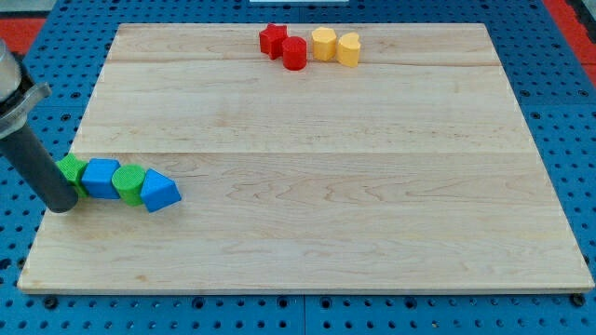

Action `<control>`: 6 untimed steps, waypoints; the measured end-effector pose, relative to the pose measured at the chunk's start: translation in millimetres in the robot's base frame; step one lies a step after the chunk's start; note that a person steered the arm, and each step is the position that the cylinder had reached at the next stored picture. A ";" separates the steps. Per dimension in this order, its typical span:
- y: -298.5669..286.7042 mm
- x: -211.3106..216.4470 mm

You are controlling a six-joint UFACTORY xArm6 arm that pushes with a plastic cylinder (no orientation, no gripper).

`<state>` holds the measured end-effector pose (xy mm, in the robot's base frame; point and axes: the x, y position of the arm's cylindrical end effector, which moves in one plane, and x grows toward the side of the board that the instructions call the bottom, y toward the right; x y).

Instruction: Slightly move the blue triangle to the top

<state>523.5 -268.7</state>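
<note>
The blue triangle (160, 193) lies at the board's left side, at the right end of a row of blocks. To its left sit a green cylinder (129, 181), a blue cube (101, 178) and a green block (71, 171) whose shape is partly hidden. My tip (61, 207) rests at the row's left end, against the green block and well left of the blue triangle. The dark rod rises to the view's upper left.
At the view's top middle stand a red star (272, 39), a red cylinder (294, 53), a yellow block (323, 43) and a yellow heart-like block (348, 48). The wooden board (317, 186) lies on a blue perforated table.
</note>
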 end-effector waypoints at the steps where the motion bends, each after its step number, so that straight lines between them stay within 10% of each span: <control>1: 26.4 8.4; 6: 80.1 13.3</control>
